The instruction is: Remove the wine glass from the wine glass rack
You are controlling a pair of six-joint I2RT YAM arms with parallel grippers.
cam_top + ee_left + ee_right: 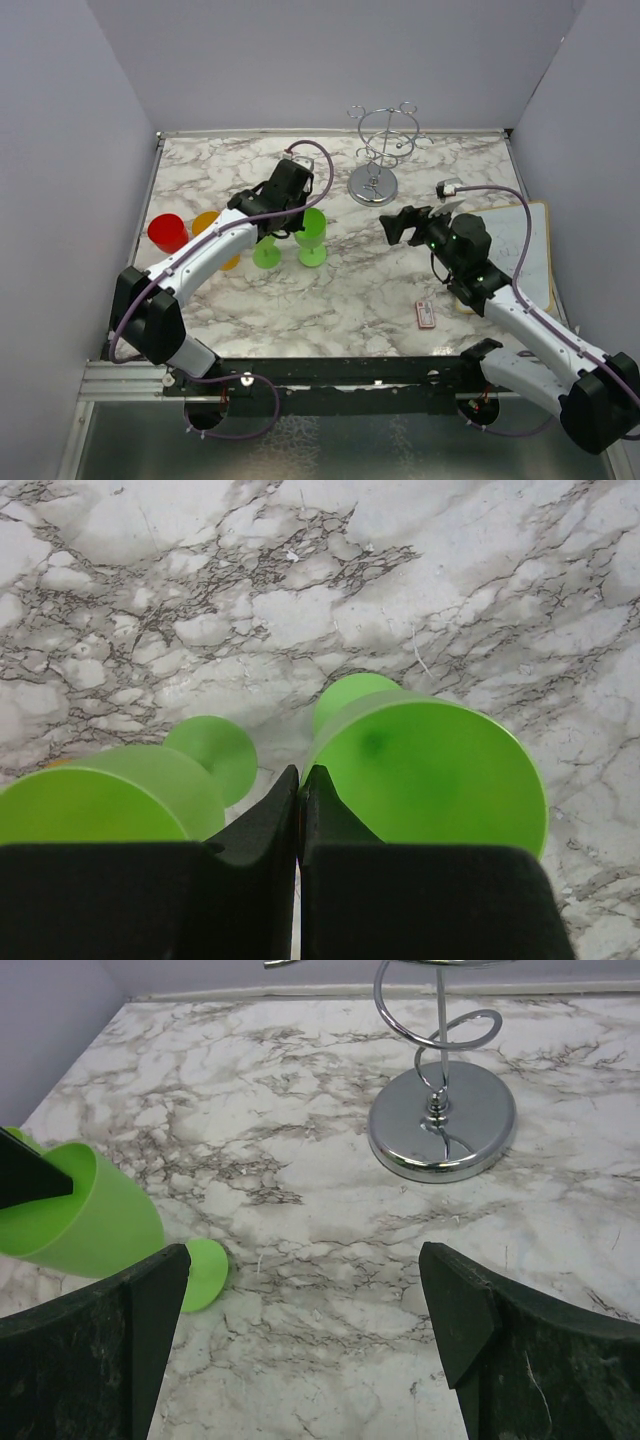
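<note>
Marble bench (150,580) is carrying the glass (430,770); my shut left end effector (300,780) is gripping it by the rim.

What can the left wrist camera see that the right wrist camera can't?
Only the left wrist view shows a second green glass and that the left pincer is shut. Only the right wrist view shows the shiny rack, the purple wall and the open right pincer. Both show the marble table and one green glass.
</note>
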